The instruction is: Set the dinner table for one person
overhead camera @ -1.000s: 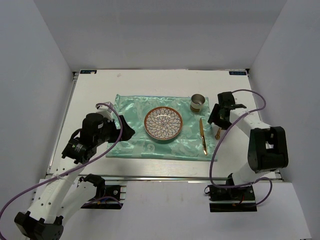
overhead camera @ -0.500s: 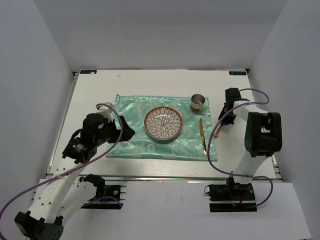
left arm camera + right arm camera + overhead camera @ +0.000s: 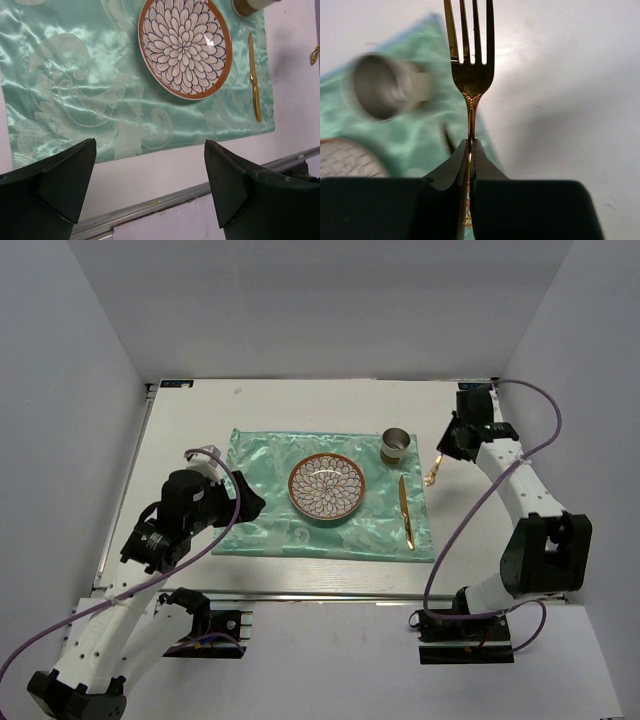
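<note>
The white desk (image 3: 300, 410) fills the middle of the top view, with its aluminium rail along the near edge. It carries a shiny mint-green cloth (image 3: 265, 520). On the cloth a patterned plate (image 3: 327, 486) sits in the centre and a metal cup (image 3: 395, 446) stands at the far right corner. A golden knife (image 3: 406, 508) lies along the right side.

The right claw (image 3: 470, 150) is closed tight on the thin handle of a golden fork (image 3: 469, 70), whose tines point away from the wrist camera. The fork is over the bare desk just beside the right edge of the cloth, near the cup. The left claw (image 3: 150, 185) is wide open and holds nothing; it is over the near left part of the cloth.
</note>
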Robot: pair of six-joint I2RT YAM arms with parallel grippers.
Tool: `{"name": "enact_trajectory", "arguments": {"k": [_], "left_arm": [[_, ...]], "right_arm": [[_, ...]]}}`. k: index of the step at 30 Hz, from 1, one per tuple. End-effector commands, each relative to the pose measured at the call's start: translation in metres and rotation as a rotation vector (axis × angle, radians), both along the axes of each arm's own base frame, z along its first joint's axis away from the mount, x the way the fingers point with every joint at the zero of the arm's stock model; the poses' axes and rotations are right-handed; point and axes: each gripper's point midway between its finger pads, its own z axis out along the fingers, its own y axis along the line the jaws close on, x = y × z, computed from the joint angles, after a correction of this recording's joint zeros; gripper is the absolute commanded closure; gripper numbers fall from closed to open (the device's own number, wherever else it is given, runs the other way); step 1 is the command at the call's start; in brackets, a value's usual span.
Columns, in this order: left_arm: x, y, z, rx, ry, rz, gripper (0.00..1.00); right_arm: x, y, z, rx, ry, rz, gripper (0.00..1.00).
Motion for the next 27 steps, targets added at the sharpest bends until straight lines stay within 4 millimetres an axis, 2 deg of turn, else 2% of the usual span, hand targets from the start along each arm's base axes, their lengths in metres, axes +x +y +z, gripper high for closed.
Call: {"name": "enact_trajectory", "arguments": {"k": [1,2,4,5,6,7,8,9,10,11,12,13,14,15,16,17,18,20,21,22,27], "left_arm": [[0.001,0.015,0.016,-0.009,-0.064,0.085,0.02],[0.0,0.015,0.017,-0.013,-0.067,0.088,0.02],[0.003,0.023,0.02,-0.006,-0.086,0.134,0.02],[0.002,0.026,0.021,-0.007,-0.082,0.15,0.02],[0.002,0.028,0.021,-0.003,-0.08,0.164,0.02],[0.001,0.031,0.021,0.0,-0.075,0.185,0.02],[-0.001,0.044,0.022,0.016,-0.065,0.267,0.02],[-0.008,0.062,0.016,0.04,-0.021,0.385,0.02],[-0.013,0.065,0.018,0.045,-0.013,0.386,0.02],[-0.016,0.082,0.021,0.068,-0.015,0.483,0.02],[-0.018,0.09,0.038,0.069,-0.036,0.521,0.02],[-0.023,0.098,0.041,0.093,-0.03,0.549,0.02],[-0.03,0.114,0.04,0.158,-0.019,0.603,0.02],[-0.032,0.122,0.045,0.182,-0.024,0.636,0.02],[-0.04,0.13,0.043,0.209,-0.004,0.666,0.02],[-0.041,0.136,0.049,0.215,-0.023,0.693,0.02],[-0.043,0.137,0.052,0.203,-0.043,0.686,0.02],[-0.042,0.136,0.059,0.166,-0.086,0.686,0.02],[-0.042,0.135,0.06,0.146,-0.107,0.68,0.02],[-0.045,0.136,0.063,0.11,-0.143,0.687,0.02],[-0.059,0.145,0.073,0.029,-0.209,0.734,0.02]], "right_arm": [[0.003,0.061,0.052,0.071,-0.112,0.119,1.0],[0.003,0.074,0.06,0.086,-0.126,0.135,1.0],[-0.011,0.142,0.063,0.146,-0.127,0.252,1.0],[-0.01,0.163,0.07,0.184,-0.153,0.275,1.0],[-0.02,0.195,0.069,0.212,-0.146,0.332,1.0],[-0.018,0.213,0.056,0.235,-0.11,0.32,1.0],[-0.035,0.262,0.066,0.262,-0.121,0.414,1.0],[-0.034,0.282,0.045,0.254,-0.075,0.407,1.0],[-0.035,0.3,0.042,0.256,-0.065,0.424,1.0],[-0.055,0.333,0.04,0.254,-0.054,0.489,1.0],[-0.051,0.353,0.054,0.271,-0.077,0.498,1.0],[-0.048,0.368,0.031,0.247,-0.039,0.5,1.0],[-0.056,0.387,0.029,0.265,-0.032,0.518,1.0],[-0.057,0.41,0.041,0.296,-0.058,0.542,1.0],[-0.056,0.421,0.017,0.275,-0.019,0.539,1.0],[-0.062,0.434,0.013,0.285,-0.007,0.547,1.0],[-0.059,0.449,0.004,0.285,-0.002,0.544,1.0],[-0.071,0.466,-0.009,0.281,0.022,0.556,1.0],[-0.072,0.472,-0.023,0.274,0.039,0.557,1.0],[-0.076,0.481,-0.024,0.295,0.037,0.572,1.0],[-0.092,0.504,-0.055,0.309,0.078,0.587,1.0]]}}
